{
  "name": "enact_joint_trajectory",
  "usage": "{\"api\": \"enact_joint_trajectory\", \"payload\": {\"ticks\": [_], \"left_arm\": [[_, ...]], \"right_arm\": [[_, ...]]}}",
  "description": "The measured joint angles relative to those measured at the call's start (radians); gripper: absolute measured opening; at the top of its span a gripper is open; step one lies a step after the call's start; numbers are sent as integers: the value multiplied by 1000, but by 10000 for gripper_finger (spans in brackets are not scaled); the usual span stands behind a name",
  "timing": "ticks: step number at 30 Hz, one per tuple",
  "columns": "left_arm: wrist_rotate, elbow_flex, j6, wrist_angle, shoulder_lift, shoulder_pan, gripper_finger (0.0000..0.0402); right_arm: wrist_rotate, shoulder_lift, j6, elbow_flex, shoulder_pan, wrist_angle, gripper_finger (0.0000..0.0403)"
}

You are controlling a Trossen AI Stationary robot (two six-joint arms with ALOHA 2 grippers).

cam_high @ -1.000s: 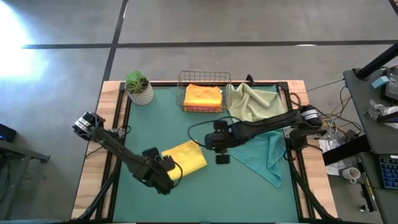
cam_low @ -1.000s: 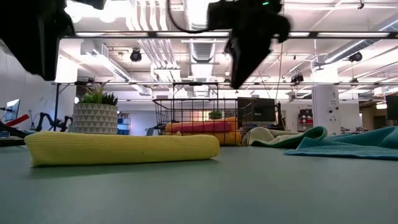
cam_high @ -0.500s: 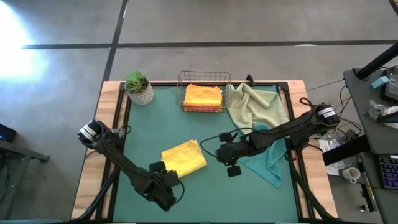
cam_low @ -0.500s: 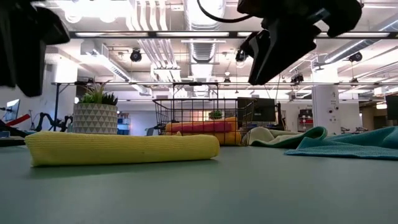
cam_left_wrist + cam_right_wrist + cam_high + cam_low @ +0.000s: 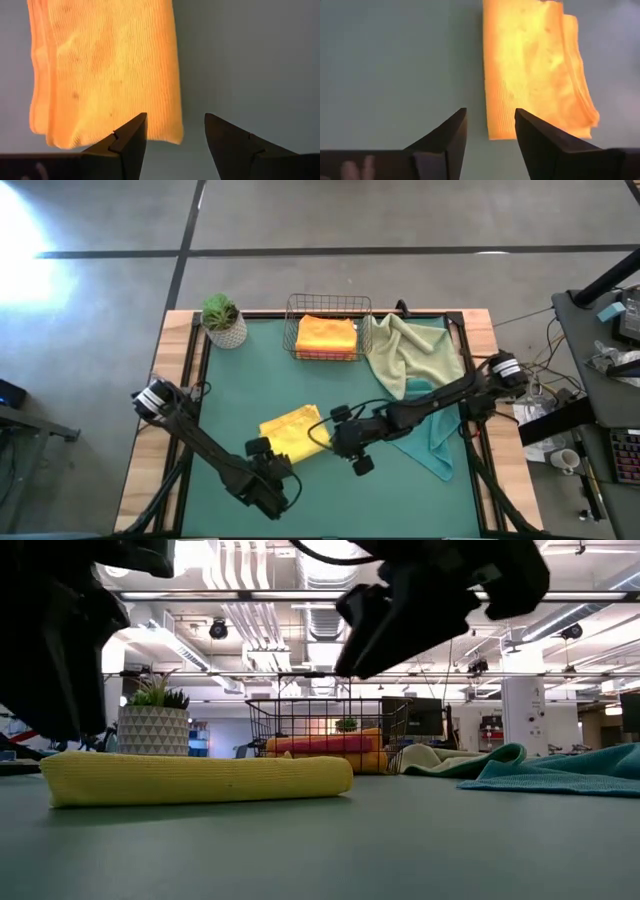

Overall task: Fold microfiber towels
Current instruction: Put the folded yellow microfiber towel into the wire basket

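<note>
A yellow towel (image 5: 295,432), folded into a thick rectangle, lies flat on the green mat (image 5: 330,500); in the low view it is a long roll (image 5: 200,778). My left gripper (image 5: 266,456) hovers open over its near-left corner (image 5: 165,132), fingers pointing steeply down. My right gripper (image 5: 330,438) hovers open just off its right corner (image 5: 492,132), slanting down from the right. An orange towel (image 5: 326,334) lies folded in the wire basket (image 5: 328,305). A pale sage towel (image 5: 405,345) lies rumpled at the back right. A teal towel (image 5: 432,442) lies spread under my right arm.
A potted plant (image 5: 222,320) stands at the mat's far left corner, next to the basket. Bare mat stretches along the near edge and the left side. Cables and a desk with clutter (image 5: 610,360) lie beyond the table's right edge.
My left gripper has moved toward the table's near edge and sunk, staying by the yellow towel's near-left corner. My right gripper has swung from beside the teal towel toward the near edge, then left to the yellow towel's right side, sinking and tipping. The towels have not moved.
</note>
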Motion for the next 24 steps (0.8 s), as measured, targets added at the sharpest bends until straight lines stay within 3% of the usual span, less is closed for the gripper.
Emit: {"api": "enact_joint_trajectory", "payload": {"ticks": [11,24], "left_arm": [[-33,-12,91,1,47,0,183],[-49,-70,97,7,48,29,183]], "right_arm": [[12,160,-97,72,5,1,179],[147,284,-111,124,-6,-2,178]]}}
